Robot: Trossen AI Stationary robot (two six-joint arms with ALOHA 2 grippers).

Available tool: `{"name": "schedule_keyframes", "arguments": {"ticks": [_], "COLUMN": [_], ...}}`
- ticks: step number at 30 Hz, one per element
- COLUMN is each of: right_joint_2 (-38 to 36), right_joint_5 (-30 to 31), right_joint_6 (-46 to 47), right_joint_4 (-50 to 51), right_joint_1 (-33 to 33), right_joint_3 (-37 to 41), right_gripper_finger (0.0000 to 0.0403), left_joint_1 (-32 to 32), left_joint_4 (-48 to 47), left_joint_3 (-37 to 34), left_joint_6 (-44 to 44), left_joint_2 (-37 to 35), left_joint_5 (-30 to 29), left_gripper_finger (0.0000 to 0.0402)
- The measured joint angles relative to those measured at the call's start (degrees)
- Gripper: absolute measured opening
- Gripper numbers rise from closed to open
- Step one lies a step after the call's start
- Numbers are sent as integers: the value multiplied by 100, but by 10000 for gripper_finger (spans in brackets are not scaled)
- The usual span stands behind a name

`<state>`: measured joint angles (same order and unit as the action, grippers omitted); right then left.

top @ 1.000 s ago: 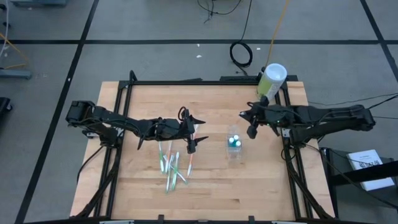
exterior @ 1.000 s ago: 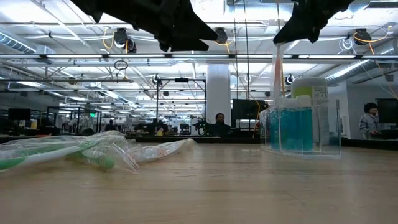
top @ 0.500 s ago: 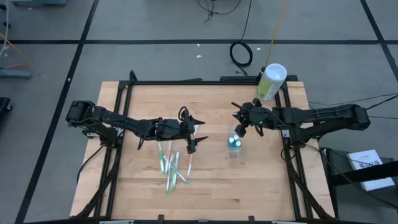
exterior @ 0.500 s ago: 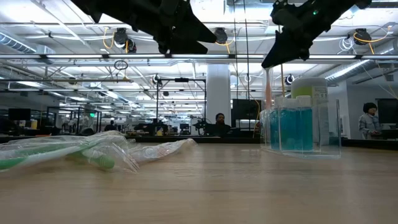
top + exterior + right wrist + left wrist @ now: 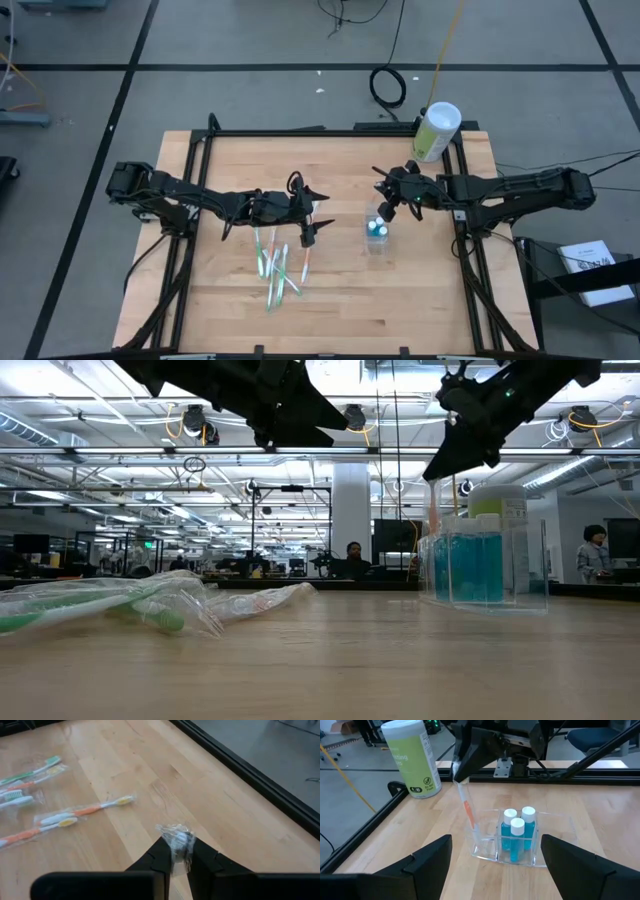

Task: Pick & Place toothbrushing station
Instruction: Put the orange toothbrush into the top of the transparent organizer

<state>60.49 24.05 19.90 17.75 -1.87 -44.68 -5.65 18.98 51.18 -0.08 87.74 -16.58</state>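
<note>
The right gripper (image 5: 461, 770), pinching a wrapped toothbrush (image 5: 468, 812) whose tip hangs below it into the clear organizer (image 5: 520, 855), could snag its wall.

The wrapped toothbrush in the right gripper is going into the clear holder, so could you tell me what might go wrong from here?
1. The right gripper pinches only the top end of the wrapped toothbrush, which hangs tilted into the clear holder; it may lean or tip out on release.
2. Three blue bottles fill the neighbouring compartment, so a sideways nudge could shift the light holder.
3. The open left gripper hovers close by.
</note>
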Motion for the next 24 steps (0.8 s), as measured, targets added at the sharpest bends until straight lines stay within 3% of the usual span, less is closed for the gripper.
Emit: {"name": "schedule_keyframes", "arguments": {"ticks": [12, 24], "right_joint_2": [-51, -517], "right_joint_5": [-7, 1], "right_joint_6": [-2, -32], "right_joint_4": [-40, -75], "right_joint_1": [2, 2], "right_joint_3": [45, 50], "right_gripper_finger": [52, 163], "left_joint_1": [0, 0], "left_joint_4": [6, 7], "left_joint_3": [0, 0], "left_joint_6": [-11, -24], "left_joint_2": [0, 0], "left_joint_5": [0, 2], "left_gripper_finger": [308, 301]}}
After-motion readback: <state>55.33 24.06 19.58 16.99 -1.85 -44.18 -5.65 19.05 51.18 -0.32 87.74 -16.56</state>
